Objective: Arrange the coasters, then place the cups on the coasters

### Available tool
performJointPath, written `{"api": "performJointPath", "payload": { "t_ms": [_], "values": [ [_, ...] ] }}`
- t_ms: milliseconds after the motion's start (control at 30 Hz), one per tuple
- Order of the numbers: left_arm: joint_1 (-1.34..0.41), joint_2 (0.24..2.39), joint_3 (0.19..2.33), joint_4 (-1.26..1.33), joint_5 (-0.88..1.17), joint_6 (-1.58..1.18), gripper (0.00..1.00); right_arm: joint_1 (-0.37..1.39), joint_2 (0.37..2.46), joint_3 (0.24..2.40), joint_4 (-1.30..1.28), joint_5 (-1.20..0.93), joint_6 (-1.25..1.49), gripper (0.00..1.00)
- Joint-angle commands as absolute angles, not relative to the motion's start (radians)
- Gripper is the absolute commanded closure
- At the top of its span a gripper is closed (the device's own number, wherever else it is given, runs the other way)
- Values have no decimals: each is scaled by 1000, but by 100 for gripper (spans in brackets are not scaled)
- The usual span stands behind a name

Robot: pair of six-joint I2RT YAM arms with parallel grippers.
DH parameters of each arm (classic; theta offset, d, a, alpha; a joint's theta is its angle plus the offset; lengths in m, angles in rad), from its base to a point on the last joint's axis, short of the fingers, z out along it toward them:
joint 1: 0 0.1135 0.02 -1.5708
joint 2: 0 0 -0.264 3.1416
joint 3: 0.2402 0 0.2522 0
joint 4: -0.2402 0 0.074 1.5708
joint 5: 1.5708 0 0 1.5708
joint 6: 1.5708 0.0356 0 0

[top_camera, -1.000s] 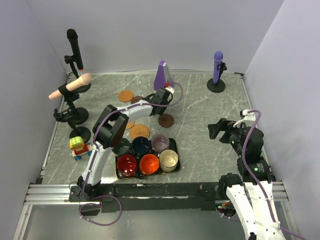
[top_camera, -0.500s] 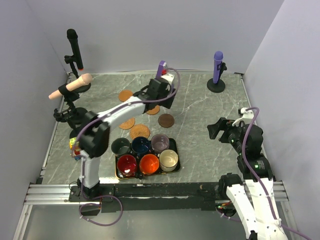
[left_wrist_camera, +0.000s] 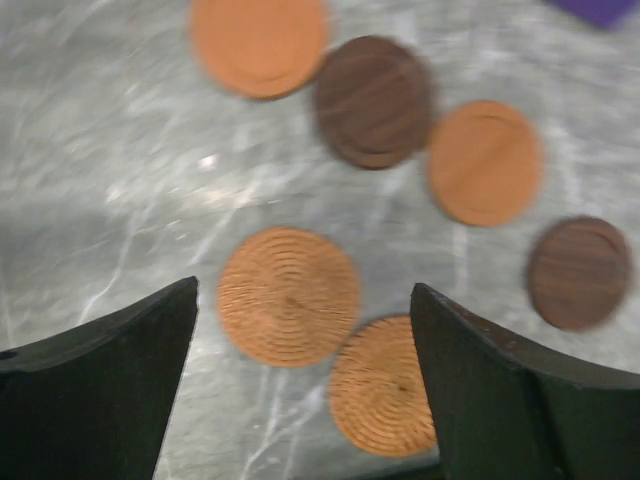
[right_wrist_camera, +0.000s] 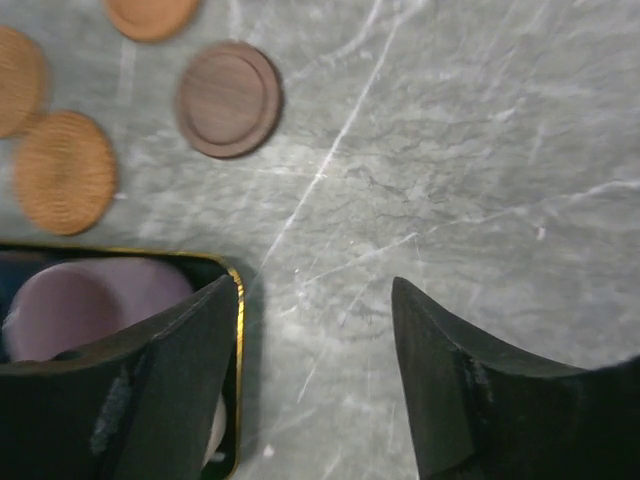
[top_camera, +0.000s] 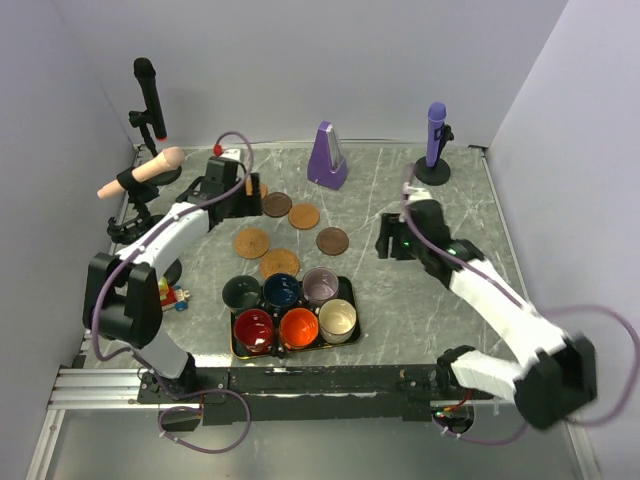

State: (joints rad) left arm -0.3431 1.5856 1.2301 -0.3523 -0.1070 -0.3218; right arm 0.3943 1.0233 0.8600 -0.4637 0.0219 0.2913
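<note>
Six coasters lie loose behind the tray: two dark ones (top_camera: pixel 277 204) (top_camera: pixel 332 240), a plain orange one (top_camera: pixel 304 216), two ribbed orange ones (top_camera: pixel 251 243) (top_camera: pixel 279 264), and one mostly hidden behind my left gripper (top_camera: pixel 235 190). That gripper (left_wrist_camera: pixel 303 290) hovers open and empty above the ribbed coasters (left_wrist_camera: pixel 289 295). Six cups stand in the black tray (top_camera: pixel 300 351): dark green (top_camera: pixel 241 294), navy (top_camera: pixel 283 291), lilac (top_camera: pixel 320 285), red (top_camera: pixel 253 330), orange (top_camera: pixel 298 327), cream (top_camera: pixel 337 320). My right gripper (top_camera: pixel 385 245) (right_wrist_camera: pixel 313 285) is open over bare table beside the tray's gold rim (right_wrist_camera: pixel 238 300).
A purple metronome (top_camera: pixel 326 155) stands at the back centre, a purple microphone (top_camera: pixel 436 140) on its stand at the back right. Black (top_camera: pixel 148 100) and beige (top_camera: pixel 140 175) microphones on stands line the left edge, with a toy of blocks (top_camera: pixel 165 295). Walls close in three sides.
My left gripper opened and swung left, away from the metronome to the back-left coasters. My right arm reached out from the right edge to the spot right of the tray.
</note>
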Motion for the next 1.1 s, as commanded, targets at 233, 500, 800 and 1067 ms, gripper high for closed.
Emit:
{"api": "performJointPath", "payload": {
  "t_ms": [233, 500, 800, 1067],
  "values": [
    [-288, 1634, 1226, -438, -118, -477, 23, 449, 1535, 1204, -431, -32, 255, 39],
    [-290, 1600, 1097, -543, -92, -469, 25, 511, 1794, 1396, -508, -58, 127, 44],
    [-290, 1600, 1066, -560, -110, -425, 33, 529, 1948, 1497, -526, -15, 114, 50],
    [-284, 1612, 1069, -532, -121, -416, 35, 528, 2002, 1468, -526, 61, 86, 55]
  ]
}}
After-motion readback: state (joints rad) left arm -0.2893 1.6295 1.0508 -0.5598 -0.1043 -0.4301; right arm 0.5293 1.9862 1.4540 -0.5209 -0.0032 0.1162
